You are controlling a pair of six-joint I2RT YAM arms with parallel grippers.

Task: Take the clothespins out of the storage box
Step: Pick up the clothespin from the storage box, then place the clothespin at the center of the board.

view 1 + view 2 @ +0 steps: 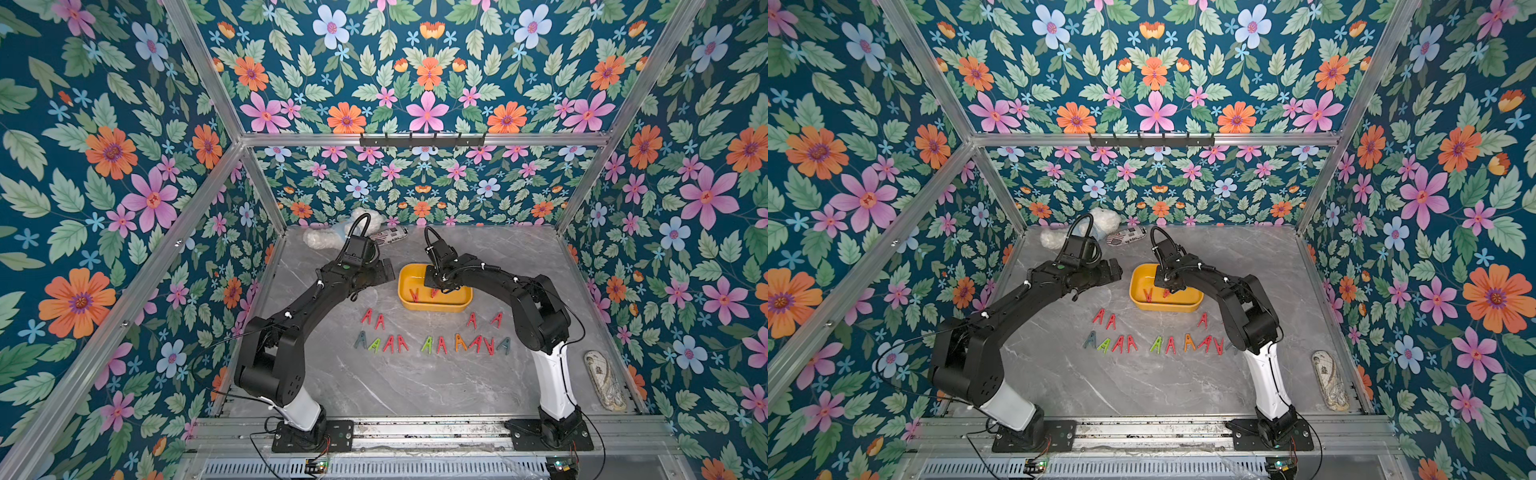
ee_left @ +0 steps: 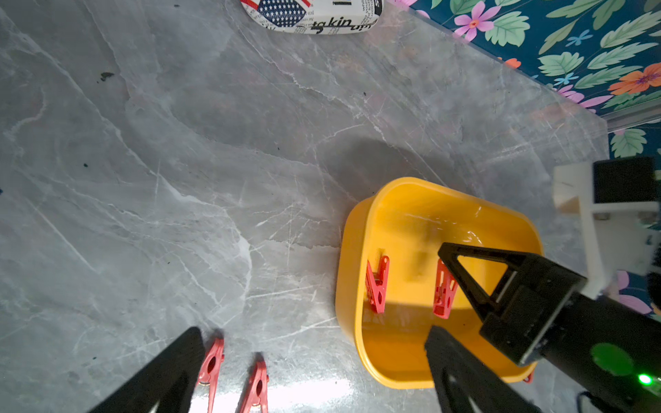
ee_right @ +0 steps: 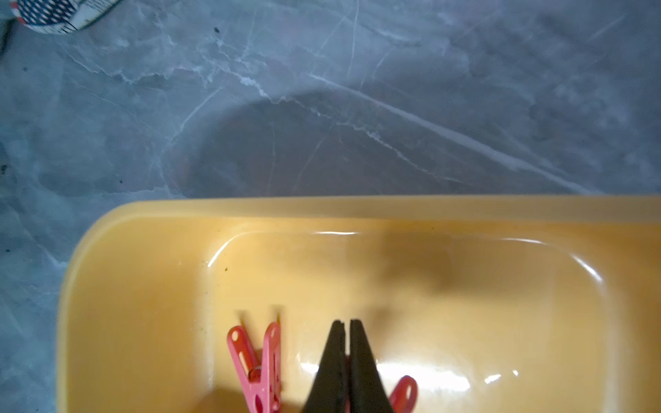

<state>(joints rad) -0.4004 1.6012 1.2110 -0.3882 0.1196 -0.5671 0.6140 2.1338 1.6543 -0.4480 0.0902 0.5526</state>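
The yellow storage box (image 1: 434, 308) (image 1: 1165, 307) stands mid-table. Two red clothespins are inside it. One lies free (image 3: 263, 364) (image 2: 377, 284) (image 1: 414, 296). My right gripper (image 3: 345, 323) (image 1: 436, 286) reaches down into the box and is shut on the second clothespin (image 3: 404, 391) (image 2: 443, 293), with one leg sticking out beside the fingers. My left gripper (image 2: 314, 332) (image 1: 390, 270) hovers open and empty just left of the box. Several clothespins (image 1: 432, 344) (image 1: 1163, 344), red, green, grey and orange, lie in rows on the table in front of the box.
Two red pins (image 2: 213, 364) (image 2: 258, 384) lie under my left gripper. A white plush (image 1: 328, 237) and a printed case (image 1: 388, 236) sit at the back wall. A patterned case (image 1: 604, 380) lies at the right edge. A hook rail (image 1: 422, 139) hangs on the back frame.
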